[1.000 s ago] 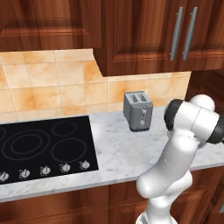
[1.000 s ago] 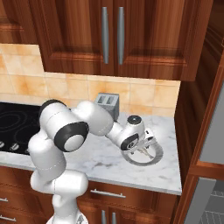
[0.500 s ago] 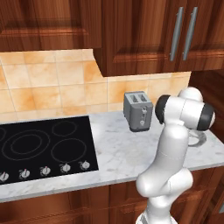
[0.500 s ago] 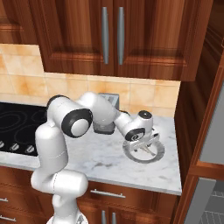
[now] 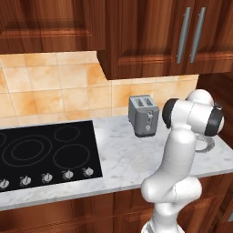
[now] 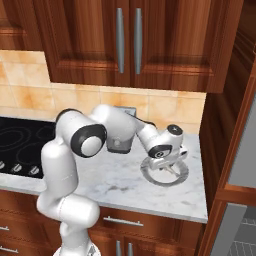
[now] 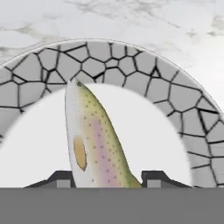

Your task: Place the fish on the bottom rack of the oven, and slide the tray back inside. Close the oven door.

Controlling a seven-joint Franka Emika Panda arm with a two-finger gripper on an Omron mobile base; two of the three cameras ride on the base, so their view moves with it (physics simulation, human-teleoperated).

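Speckled olive-pink fish (image 7: 96, 140) lies on white, grey-rimmed plate (image 7: 175, 100), head toward 12 o'clock; end effector (image 7: 107, 178) released, straddling it.

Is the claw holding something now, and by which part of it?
Cannot be told. The fish lies on the plate between the claw tips, but contact with its body is hidden.

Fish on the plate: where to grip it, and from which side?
Grip the fish across its thick mid-body, coming straight down from above. It lies flat on the plate, long and narrow, running between the fingertips of the gripper, so the jaws close across its narrow width. The jaws look open.
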